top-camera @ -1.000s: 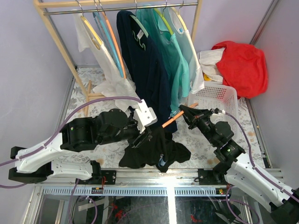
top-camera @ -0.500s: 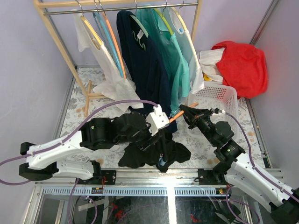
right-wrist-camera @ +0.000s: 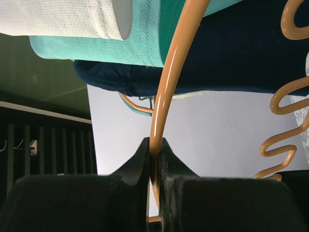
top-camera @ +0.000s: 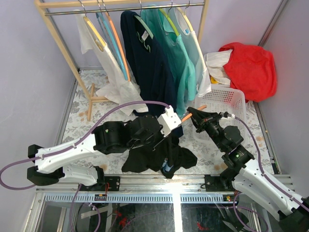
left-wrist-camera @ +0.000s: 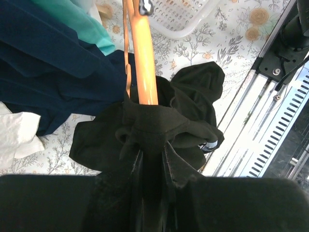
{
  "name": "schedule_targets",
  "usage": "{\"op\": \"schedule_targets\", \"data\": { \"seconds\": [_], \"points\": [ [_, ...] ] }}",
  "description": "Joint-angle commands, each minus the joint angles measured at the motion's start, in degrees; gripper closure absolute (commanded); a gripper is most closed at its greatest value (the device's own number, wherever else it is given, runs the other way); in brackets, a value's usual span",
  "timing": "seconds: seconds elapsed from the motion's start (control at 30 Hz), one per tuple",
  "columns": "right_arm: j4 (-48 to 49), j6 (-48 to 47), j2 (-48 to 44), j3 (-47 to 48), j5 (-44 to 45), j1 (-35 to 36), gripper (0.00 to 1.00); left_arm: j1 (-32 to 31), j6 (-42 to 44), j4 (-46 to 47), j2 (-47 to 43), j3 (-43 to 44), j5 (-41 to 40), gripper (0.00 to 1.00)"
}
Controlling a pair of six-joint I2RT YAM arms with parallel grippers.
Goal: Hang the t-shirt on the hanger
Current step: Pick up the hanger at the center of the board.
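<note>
Trouble brewing near the table's [top-camera: 77, 116] front edge: the t-shirt [left-wrist-camera: 159, 125] bunches around the hanger's [left-wrist-camera: 144, 63] arm, with the left gripper [left-wrist-camera: 152, 155] pinched onto that wad. A hard tug may slide it off, or wrench the hanger from the right gripper [right-wrist-camera: 154, 150], clamped on its thin rod. Since a second ago, the left arm has slid rightward and its jaws have closed.
</note>
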Motion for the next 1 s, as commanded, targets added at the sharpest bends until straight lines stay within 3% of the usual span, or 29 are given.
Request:
{"op": "schedule_targets", "data": {
  "seconds": [0.0,0.3,0.53,0.97],
  "points": [
    [6.07,2.46,-1.13,3.22,0.03,-0.01,1.0,-0.02,2.23,10.7,0.85,0.09,-2.09,0.93],
    [4.31,1.23,-0.94,4.09,-0.69,-0.01,1.0,-0.01,3.08,12.34,4.08,3.91,-2.68,0.86],
    [0.33,-1.0,-0.9,6.48,-1.66,-0.01,1.0,0.03,3.46,11.59,5.98,5.48,-4.82,0.7],
    [1.06,-2.51,2.11,8.75,-4.09,-0.01,1.0,0.04,5.09,13.74,8.51,7.16,-4.83,0.69]
  ]
}}
